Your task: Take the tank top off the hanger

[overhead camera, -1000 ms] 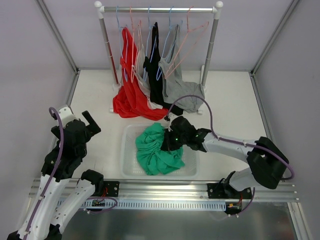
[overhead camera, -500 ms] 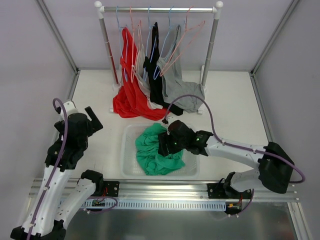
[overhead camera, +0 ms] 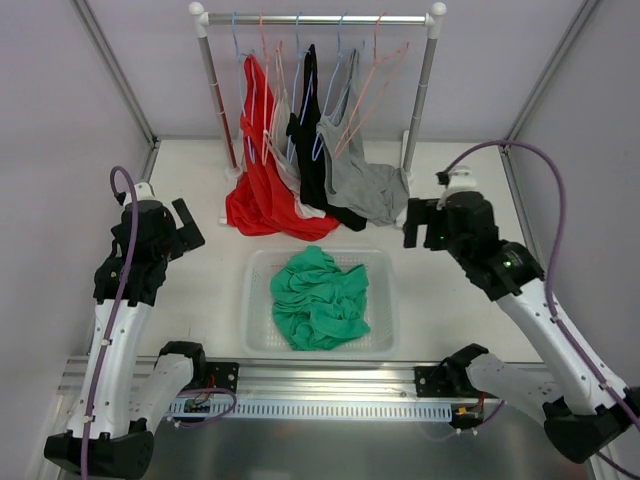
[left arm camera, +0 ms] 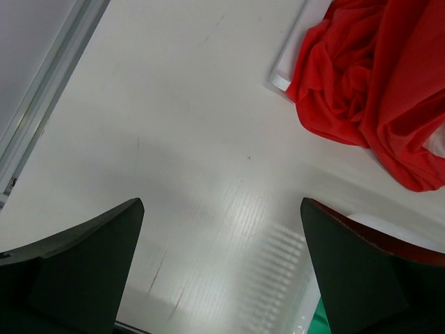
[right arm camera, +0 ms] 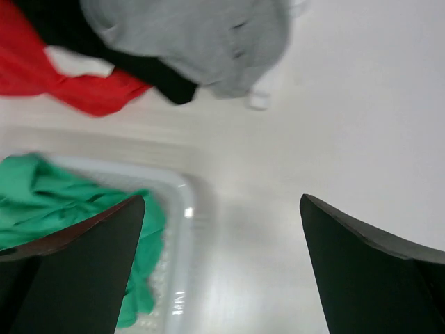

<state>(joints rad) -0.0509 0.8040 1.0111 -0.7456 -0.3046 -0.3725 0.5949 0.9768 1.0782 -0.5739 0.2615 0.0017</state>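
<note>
Top view: the emerald-green sleeveless fabric tank top [overhead camera: 320, 305] lies crumpled in the white plastic basket [overhead camera: 256, 262], off the thin salmon-pink hanger [overhead camera: 376, 35] (hooked on the rail [overhead camera: 320, 18]). The left gripper [overhead camera: 183, 226] and right gripper [overhead camera: 411, 223] hover well apart from it.
Left wrist: jaws spread wide, empty, above the table [left arm camera: 174, 139], near the red garment [left arm camera: 375, 90].
Right wrist: jaws spread wide, empty.

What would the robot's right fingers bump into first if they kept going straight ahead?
Probably the bare white table, just beside the corner of the white plastic basket. The open right fingers point down at it with nothing between, though depth is hard to judge.
</note>
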